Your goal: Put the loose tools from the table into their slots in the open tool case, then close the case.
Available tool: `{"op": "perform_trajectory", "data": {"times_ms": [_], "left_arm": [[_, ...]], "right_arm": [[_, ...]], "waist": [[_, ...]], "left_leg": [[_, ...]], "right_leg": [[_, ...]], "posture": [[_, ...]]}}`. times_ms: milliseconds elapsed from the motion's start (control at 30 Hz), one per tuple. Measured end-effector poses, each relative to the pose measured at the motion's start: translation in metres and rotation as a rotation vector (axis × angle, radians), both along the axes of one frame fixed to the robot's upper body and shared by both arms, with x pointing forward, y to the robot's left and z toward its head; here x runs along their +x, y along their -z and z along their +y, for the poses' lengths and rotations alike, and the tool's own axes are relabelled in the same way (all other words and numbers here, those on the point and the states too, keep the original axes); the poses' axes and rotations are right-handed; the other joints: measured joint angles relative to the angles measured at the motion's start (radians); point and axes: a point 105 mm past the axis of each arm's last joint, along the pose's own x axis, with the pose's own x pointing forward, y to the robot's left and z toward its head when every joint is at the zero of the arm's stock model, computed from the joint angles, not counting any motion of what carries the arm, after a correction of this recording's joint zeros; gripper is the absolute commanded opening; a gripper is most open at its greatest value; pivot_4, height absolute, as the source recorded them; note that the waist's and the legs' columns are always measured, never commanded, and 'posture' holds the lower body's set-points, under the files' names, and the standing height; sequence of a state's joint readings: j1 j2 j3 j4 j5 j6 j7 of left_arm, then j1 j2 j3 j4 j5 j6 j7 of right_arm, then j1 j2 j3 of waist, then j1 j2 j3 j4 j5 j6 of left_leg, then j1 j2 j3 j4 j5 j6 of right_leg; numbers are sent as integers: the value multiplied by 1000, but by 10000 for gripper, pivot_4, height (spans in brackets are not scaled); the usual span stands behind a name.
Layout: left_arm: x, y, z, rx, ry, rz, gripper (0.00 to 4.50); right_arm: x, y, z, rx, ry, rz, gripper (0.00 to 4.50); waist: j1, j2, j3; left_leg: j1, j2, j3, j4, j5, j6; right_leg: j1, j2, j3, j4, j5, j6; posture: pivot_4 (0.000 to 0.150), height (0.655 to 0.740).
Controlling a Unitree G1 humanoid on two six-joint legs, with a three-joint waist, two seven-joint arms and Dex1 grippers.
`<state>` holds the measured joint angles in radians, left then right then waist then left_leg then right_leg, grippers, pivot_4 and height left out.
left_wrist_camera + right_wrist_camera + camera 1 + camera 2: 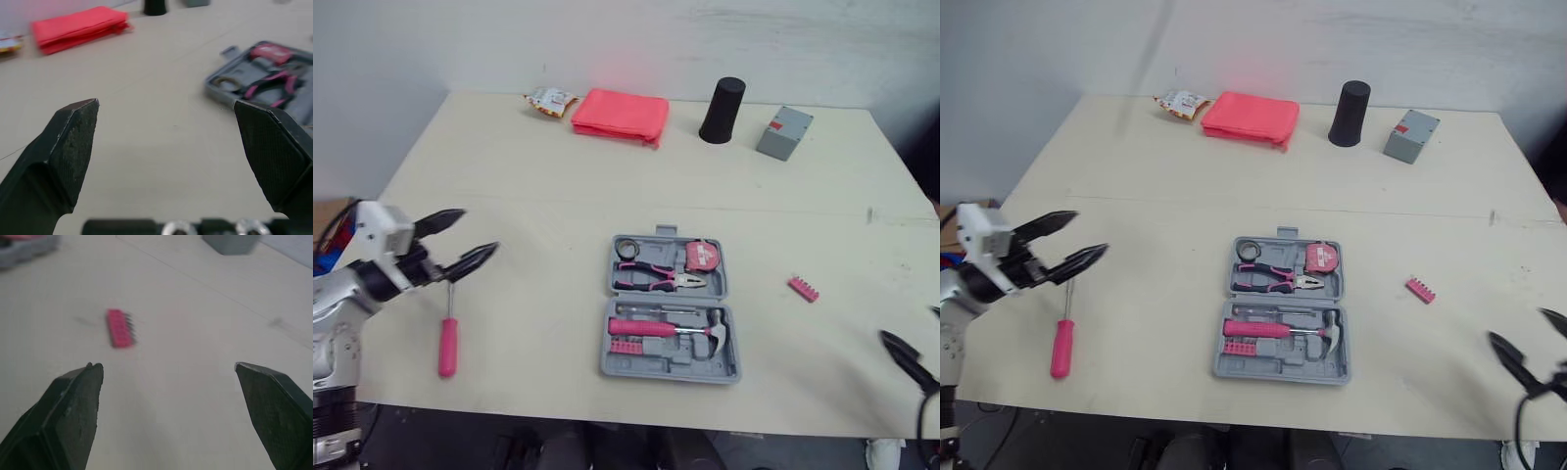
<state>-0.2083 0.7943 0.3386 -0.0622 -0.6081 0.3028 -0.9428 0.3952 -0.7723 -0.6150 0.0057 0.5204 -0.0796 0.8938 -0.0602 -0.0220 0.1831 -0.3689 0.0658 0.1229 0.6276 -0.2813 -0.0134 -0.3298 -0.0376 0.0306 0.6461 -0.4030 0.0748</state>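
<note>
Well left of the tool case, the left fingers are spread wide and empty, near the shaft end of a pink-handled screwdriver lying on the surface. The case lies open, holding pliers, a tape measure and a hammer. Right of the case lies a loose pink bit holder. Farther right, the right fingers are spread and empty.

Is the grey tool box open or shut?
Open. The tool box lies spread flat on the table, and the pliers and hammer show in their slots inside.
</note>
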Motion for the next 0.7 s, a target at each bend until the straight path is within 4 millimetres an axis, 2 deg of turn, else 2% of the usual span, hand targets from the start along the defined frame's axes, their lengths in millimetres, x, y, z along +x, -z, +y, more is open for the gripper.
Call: {"op": "perform_trajectory", "data": {"times_ms": [33,133,200,267,367,533,700], "left_arm": [[-4,-1,-18,-3,73,18,44383],[-12,-4,-43,-16,186,50,44383],[-20,-5,-63,-31,292,97,44383],[-37,-8,-88,-32,439,130,44383],[-50,-15,-112,-65,550,110,44383],[-60,-12,-130,-62,637,123,44383],[-69,-13,-137,-43,691,143,44383]], "right_arm": [[7,-1,7,12,-31,18,45000],[19,-3,14,36,-66,33,45000],[30,2,20,47,-112,65,45000],[43,9,26,90,-138,96,45000],[55,19,22,139,-115,122,45000],[66,37,15,174,-92,183,45000],[71,44,19,135,-139,217,45000]], "waist": [[4,0,0],[12,0,0],[12,0,1],[11,-1,1],[12,0,1],[10,0,2],[3,1,2]], "left_leg": [[-1,0,0,0,1,-2],[-2,0,0,1,1,-2],[-3,0,1,3,1,-2],[-3,0,1,4,1,-2],[-2,0,1,4,1,-1],[-1,1,0,5,3,-3],[-1,2,1,5,3,-4]], "right_leg": [[-1,0,0,-1,0,1],[-1,2,2,-3,-1,2],[-1,2,3,-3,-1,3],[0,2,4,-3,-1,4],[1,3,4,-3,-1,4],[1,8,7,-2,0,4],[1,9,8,-2,0,4]], "posture": [[1500,7400],[1500,7400],[1500,7400],[1500,7400],[1500,7400],[1500,7400],[1500,7400]]}}
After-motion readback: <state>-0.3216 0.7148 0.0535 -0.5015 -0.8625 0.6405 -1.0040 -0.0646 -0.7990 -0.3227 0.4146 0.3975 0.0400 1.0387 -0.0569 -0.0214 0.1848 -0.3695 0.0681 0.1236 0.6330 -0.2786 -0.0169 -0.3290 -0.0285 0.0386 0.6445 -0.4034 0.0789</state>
